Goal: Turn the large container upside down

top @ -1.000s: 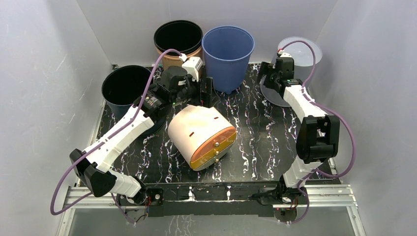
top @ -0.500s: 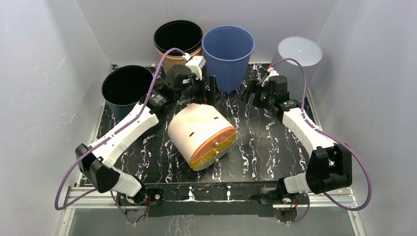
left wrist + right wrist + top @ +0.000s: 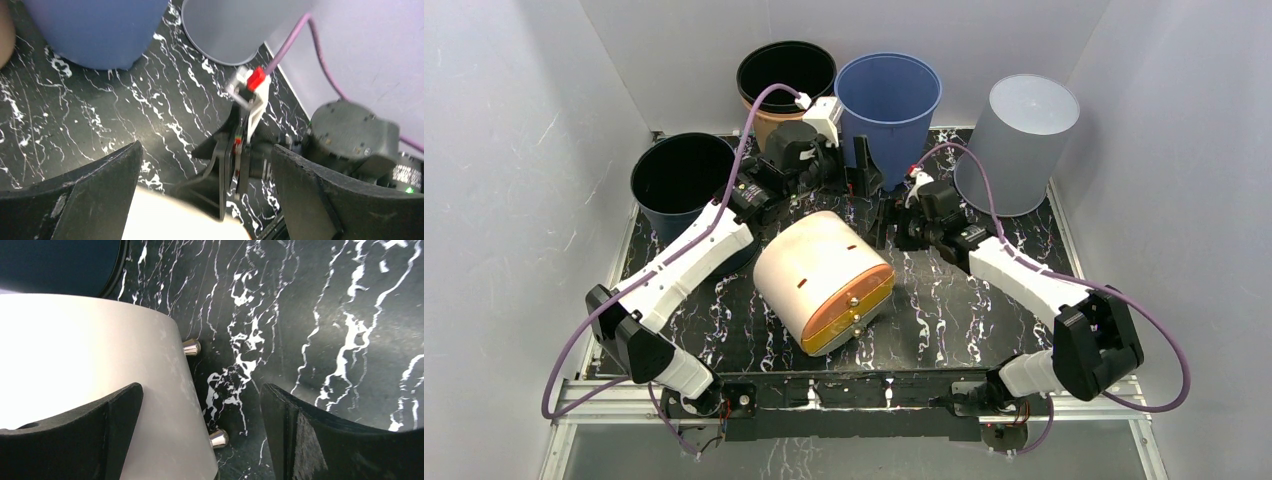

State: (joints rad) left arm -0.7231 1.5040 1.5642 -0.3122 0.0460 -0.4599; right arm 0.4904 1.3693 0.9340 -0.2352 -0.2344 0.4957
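Your container [image 3: 824, 280] stands at the middle of the table [image 3: 964, 300], its front of orange, yellow and grey drawers with metal knobs [image 3: 191, 347] facing the near edge and a little right. Your right claw [image 3: 889, 215] sits just beside the container's far right flank, fingers spread wide and gripping nothing. In its wrist view the cream wall fills the left half of the gap, though you can't tell from here whether a finger touches it. Your left claw [image 3: 854, 180] hangs just behind the container, near the foot of the blue bucket [image 3: 887, 110], also spread wide with nothing in it, and it looks across at the right claw. Along the back stand a brown pot [image 3: 786, 85], the blue bucket and a grey bucket [image 3: 1019, 140]. A black pot [image 3: 679, 180] stands at the far left.
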